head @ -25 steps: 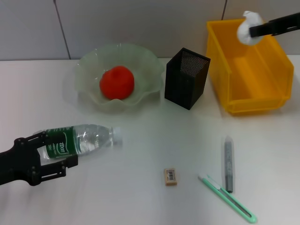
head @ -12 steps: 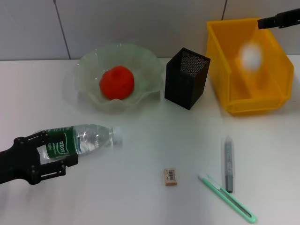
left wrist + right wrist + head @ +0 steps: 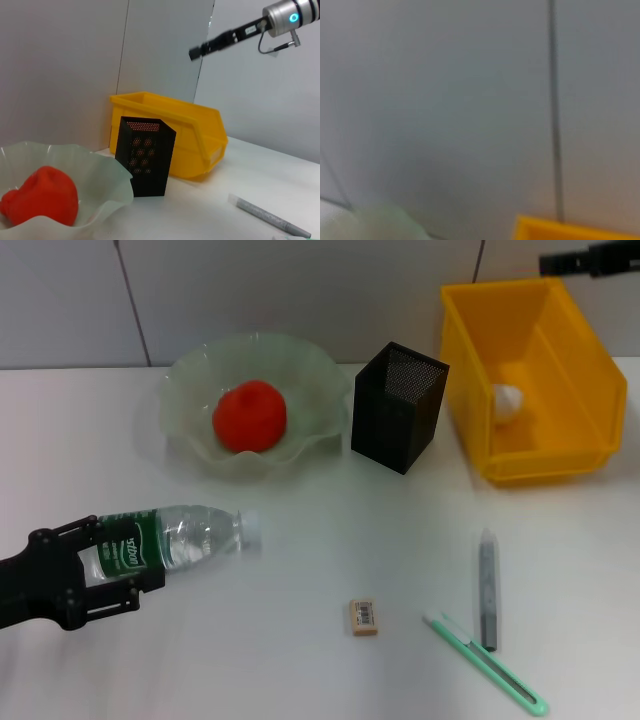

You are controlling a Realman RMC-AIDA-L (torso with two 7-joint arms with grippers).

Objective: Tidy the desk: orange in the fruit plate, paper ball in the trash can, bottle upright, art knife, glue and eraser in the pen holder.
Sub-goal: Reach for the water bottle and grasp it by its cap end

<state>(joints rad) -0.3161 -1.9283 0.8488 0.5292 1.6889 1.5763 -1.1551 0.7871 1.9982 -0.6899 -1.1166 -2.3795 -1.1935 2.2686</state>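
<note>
Since a second ago the paper ball (image 3: 507,398) has left the right gripper (image 3: 548,262) and dropped into the yellow trash can (image 3: 470,360), where it now rests against the inner wall near the floor; the right gripper itself has drawn back high over the can's far rim, and whether its jaws are spread or closed I cannot tell from where it sits at the picture's edge. The orange (image 3: 249,416) lies in the fruit plate (image 3: 190,375), so two items look settled. What comes next, I'd judge, is the bottle (image 3: 170,540): it lies on its side on the desk, long axis running across from the left gripper (image 3: 100,575) toward its white cap, which points to the robot's right and slightly away. The left gripper is open around the labelled lower end of the bottle, so standing it up should mean swinging the cap end upward about a grip there. The eraser (image 3: 364,616), the glue (image 3: 487,588) and the art knife (image 3: 487,664) wait on the desk nearer the right arm, with the pen holder (image 3: 398,406) standing between plate and can.
</note>
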